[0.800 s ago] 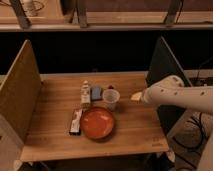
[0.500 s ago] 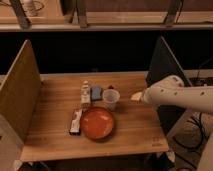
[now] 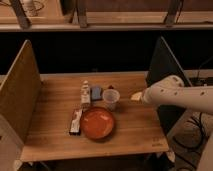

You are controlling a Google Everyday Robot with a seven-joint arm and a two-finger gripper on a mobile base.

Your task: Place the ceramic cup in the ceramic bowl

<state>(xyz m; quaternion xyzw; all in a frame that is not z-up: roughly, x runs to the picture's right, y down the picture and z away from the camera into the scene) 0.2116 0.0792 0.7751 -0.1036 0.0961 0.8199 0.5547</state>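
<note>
The ceramic cup [image 3: 110,99] is a small pale handleless cup standing upright on the wooden table [image 3: 55,125], just behind the rim of the ceramic bowl [image 3: 97,123]. The bowl is wide, shallow, glossy orange-red and holds nothing. My gripper [image 3: 135,95] is at the tip of the white arm that reaches in from the right. It hovers to the right of the cup, a small gap apart from it.
A small blue block [image 3: 96,92] and a small bottle [image 3: 85,93] stand left of the cup. A flat packet [image 3: 76,121] lies left of the bowl. A tan panel [image 3: 19,95] walls the left side, a dark panel [image 3: 162,62] the right.
</note>
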